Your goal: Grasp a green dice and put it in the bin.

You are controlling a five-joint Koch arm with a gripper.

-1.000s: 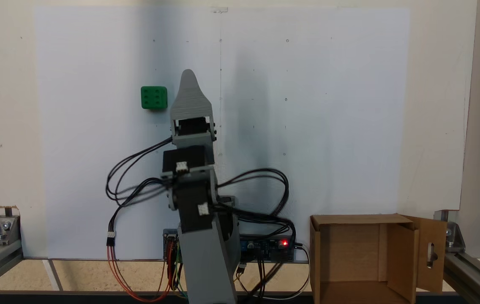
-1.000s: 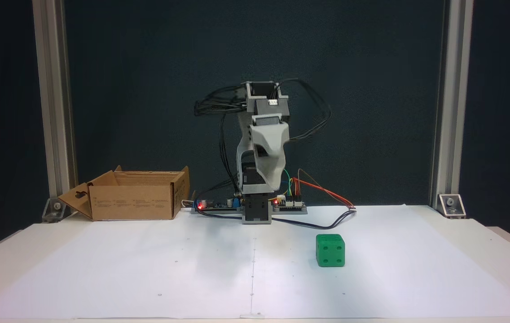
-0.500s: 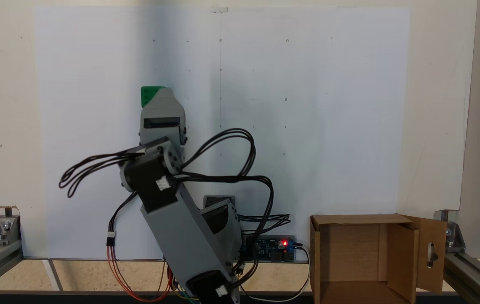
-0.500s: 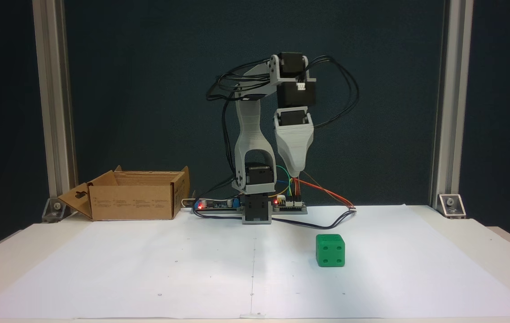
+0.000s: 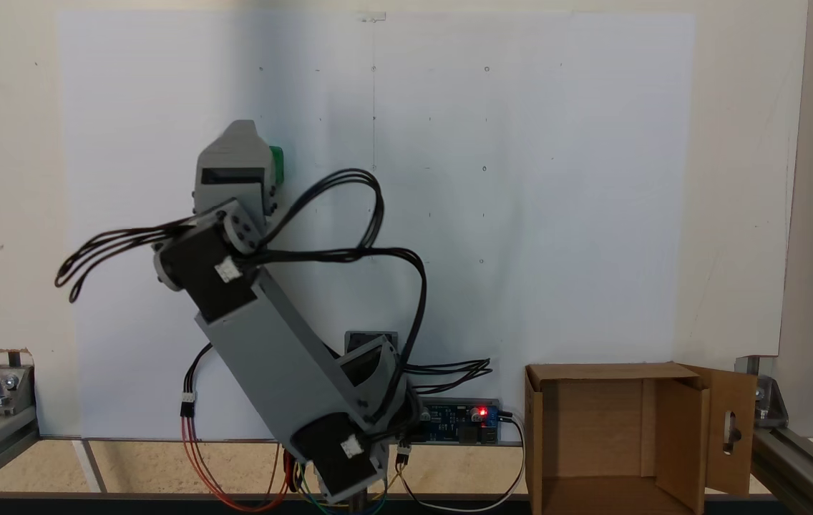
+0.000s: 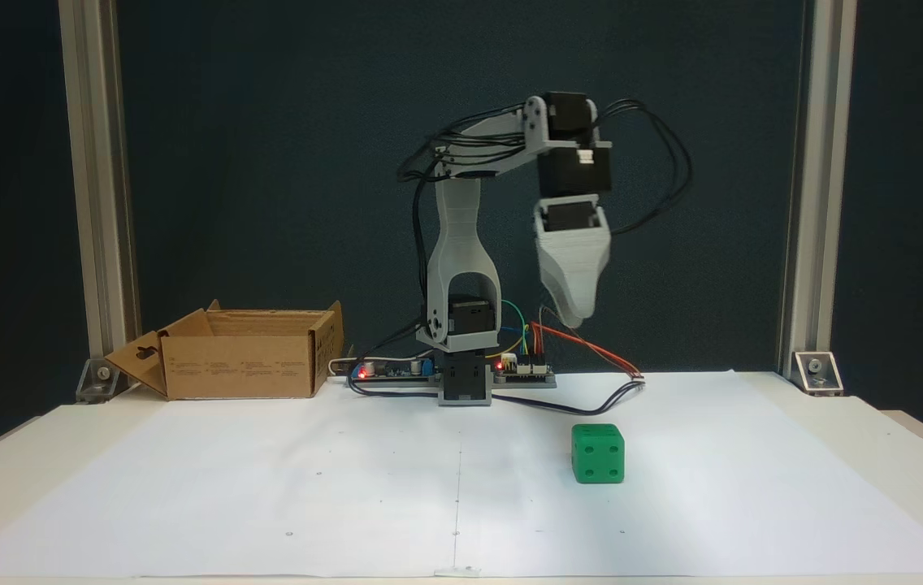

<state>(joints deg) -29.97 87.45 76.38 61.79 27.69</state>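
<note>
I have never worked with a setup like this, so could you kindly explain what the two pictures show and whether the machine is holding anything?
Both pictures show one small hobby robot arm bolted at the edge of a table covered with white paper. One fixed view looks down from above and behind the arm; the other faces it from across the table at table height.

At the arm's end is its gripper, a tapering grey claw pointing down. It hangs in the air above the green dice, which sits on the paper untouched. From above, the gripper hides most of the dice.

Whether the claw is open or shut cannot be told, but nothing is seen in it.

The cardboard bin stands open beside the arm's base, with its circuit boards and wires.
</note>
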